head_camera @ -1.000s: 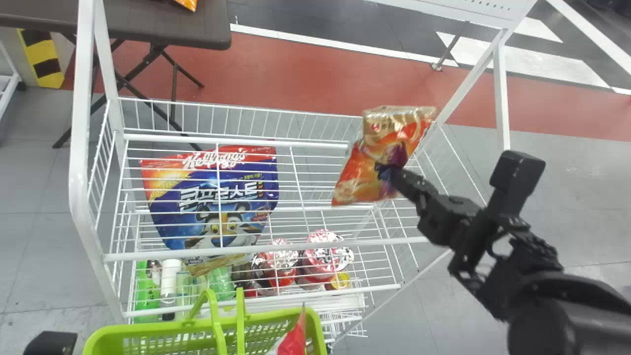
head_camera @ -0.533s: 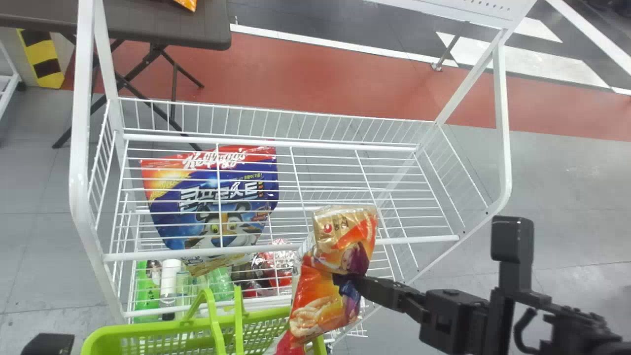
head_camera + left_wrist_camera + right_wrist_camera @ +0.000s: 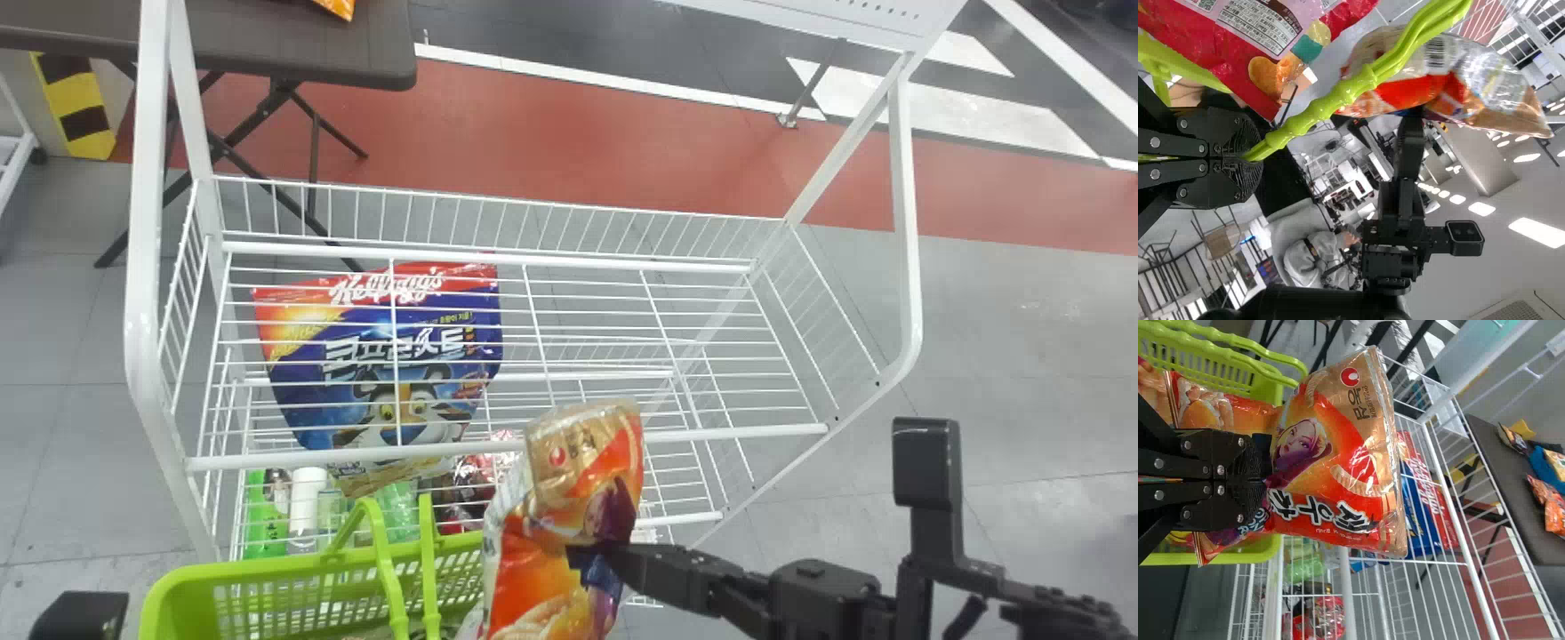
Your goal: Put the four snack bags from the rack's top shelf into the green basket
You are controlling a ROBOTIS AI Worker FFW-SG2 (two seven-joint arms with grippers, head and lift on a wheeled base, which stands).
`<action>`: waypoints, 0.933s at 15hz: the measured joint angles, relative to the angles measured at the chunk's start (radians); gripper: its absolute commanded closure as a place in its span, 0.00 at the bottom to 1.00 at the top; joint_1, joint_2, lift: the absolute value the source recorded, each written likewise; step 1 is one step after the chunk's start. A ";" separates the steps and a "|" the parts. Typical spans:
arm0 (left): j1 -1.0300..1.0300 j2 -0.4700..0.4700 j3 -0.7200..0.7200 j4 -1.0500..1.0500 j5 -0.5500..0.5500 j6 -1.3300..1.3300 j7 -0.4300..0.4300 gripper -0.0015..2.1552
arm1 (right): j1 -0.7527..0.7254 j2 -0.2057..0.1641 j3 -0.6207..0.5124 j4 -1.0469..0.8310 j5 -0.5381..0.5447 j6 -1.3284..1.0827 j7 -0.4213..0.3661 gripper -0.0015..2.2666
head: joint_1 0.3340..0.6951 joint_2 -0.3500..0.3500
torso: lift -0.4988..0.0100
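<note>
Clamped on a glossy orange-and-gold snack bag [image 3: 533, 578] with pasta-like pieces and a purple-haired figure on its front, the right gripper [image 3: 585, 558] is at the right end of the green plastic slatted basket [image 3: 293, 569]. From the head view, the bag's lower part covers that end of the basket, while its gold top overlaps the white wire rack's front rail [image 3: 729, 435]; whether it touches either, I cannot tell. In the right wrist view, the bag's orange lower half shows against the basket.

Pinched together on the basket's ribbed green handle [image 3: 1338, 100] are the fingers of the left gripper [image 3: 1248, 158]. Close by is a red-and-pink bag [image 3: 1238, 40] with printed text and colourful candy shapes. In the head view, two upright handle arms [image 3: 429, 569] stand just left of the held bag, and the rack's rail runs across behind it.

Beneath the top shelf's wires [image 3: 596, 338] lies a large blue-and-red cereal bag [image 3: 356, 373] with a tiger on it. Lower still are green bottles [image 3: 264, 516], a white-capped bottle [image 3: 308, 487] and red packages [image 3: 471, 480]. Behind the rack, a dark folding table [image 3: 311, 44] carries an orange packet [image 3: 338, 7].
</note>
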 measured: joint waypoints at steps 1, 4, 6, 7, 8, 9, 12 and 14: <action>0.000 0.000 0.006 -0.004 0.002 -0.002 0.000 0.82 | 0.009 -0.008 0.012 0.000 0.003 0.000 -0.002 0.94 | 1.00 0.00 | 0.98; -0.001 0.000 0.016 -0.017 0.004 0.000 -0.002 0.82 | 0.031 -0.036 0.104 0.013 0.035 0.000 -0.014 0.94 | 1.00 0.00 | 0.98; -0.001 0.000 0.016 -0.019 0.005 0.001 -0.002 0.82 | 0.057 -0.069 0.225 0.035 0.080 0.000 -0.042 0.94 | 1.00 0.00 | 0.98; -0.001 0.000 0.016 -0.019 0.006 0.001 -0.004 0.82 | 0.073 -0.092 0.309 0.051 0.117 0.000 -0.069 0.94 | 1.00 0.00 | 0.98; 0.000 0.000 0.015 -0.021 0.007 0.001 -0.005 0.82 | 0.084 -0.114 0.379 0.068 0.150 0.000 -0.092 0.94 | 1.00 0.00 | 0.98; 0.000 0.000 0.013 -0.024 0.007 0.001 -0.007 0.82 | 0.090 -0.134 0.443 0.089 0.184 0.000 -0.110 0.94 | 1.00 0.00 | 0.98; 0.004 0.000 0.009 -0.029 0.007 0.001 -0.010 0.82 | 0.082 -0.158 0.518 0.158 0.253 0.000 -0.155 0.86 | 1.00 0.00 | 0.98; 0.006 0.000 0.009 -0.029 0.007 0.001 -0.011 0.82 | 0.077 -0.160 0.513 0.177 0.273 0.000 -0.168 0.09 | 1.00 0.00 | 0.98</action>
